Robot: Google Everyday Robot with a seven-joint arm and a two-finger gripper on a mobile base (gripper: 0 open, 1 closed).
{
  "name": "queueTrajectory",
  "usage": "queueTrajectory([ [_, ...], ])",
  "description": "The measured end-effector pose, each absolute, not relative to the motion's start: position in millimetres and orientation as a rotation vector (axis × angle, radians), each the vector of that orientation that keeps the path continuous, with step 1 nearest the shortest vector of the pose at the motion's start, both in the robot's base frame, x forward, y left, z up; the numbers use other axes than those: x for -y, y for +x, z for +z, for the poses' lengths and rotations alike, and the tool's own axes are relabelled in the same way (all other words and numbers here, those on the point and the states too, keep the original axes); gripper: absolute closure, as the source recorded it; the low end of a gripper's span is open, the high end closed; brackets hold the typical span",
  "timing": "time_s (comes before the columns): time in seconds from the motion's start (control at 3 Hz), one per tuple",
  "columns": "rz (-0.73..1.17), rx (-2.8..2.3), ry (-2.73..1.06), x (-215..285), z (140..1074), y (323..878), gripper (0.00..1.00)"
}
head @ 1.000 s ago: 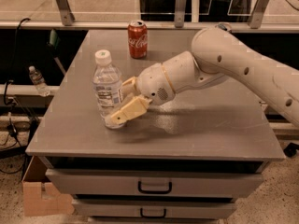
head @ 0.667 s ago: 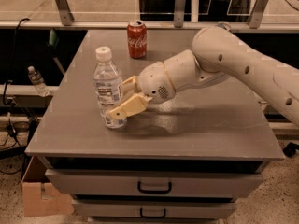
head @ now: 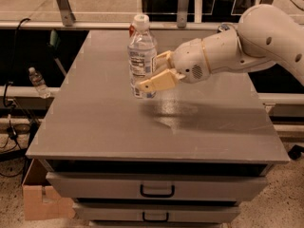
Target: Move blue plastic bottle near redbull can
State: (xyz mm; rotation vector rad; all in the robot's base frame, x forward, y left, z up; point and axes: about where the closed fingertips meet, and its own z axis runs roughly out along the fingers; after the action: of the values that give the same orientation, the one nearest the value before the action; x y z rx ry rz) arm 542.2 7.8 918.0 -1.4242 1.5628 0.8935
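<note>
The blue plastic bottle [head: 141,56] is clear, with a white cap and a white-and-blue label. It stands upright at the table's middle back, seemingly a little above the grey tabletop [head: 95,127]. My gripper [head: 153,72] reaches in from the right and is shut on its lower half, one tan finger [head: 156,82] in front and one behind. A small silver top [head: 224,27] shows behind my arm at the back right; it may be the redbull can, the rest of it hidden.
A red can [head: 131,30] is almost fully hidden behind the bottle. A much smaller clear bottle [head: 38,82] stands off the table to the left. Drawers [head: 156,190] sit under the tabletop. A cardboard box [head: 42,198] is on the floor at the left.
The gripper has carried the bottle to the right and toward the back, lifting it off the tabletop. The bottle now covers the red can.
</note>
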Motion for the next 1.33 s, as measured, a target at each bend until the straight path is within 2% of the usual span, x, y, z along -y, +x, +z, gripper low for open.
queueTrajectory([
  [0.67,0.846,-1.585,-1.402,4.5,919.1,544.8,1.00],
  [1.33,0.637,-1.620,-1.283,80.2,955.3,554.3,1.00],
])
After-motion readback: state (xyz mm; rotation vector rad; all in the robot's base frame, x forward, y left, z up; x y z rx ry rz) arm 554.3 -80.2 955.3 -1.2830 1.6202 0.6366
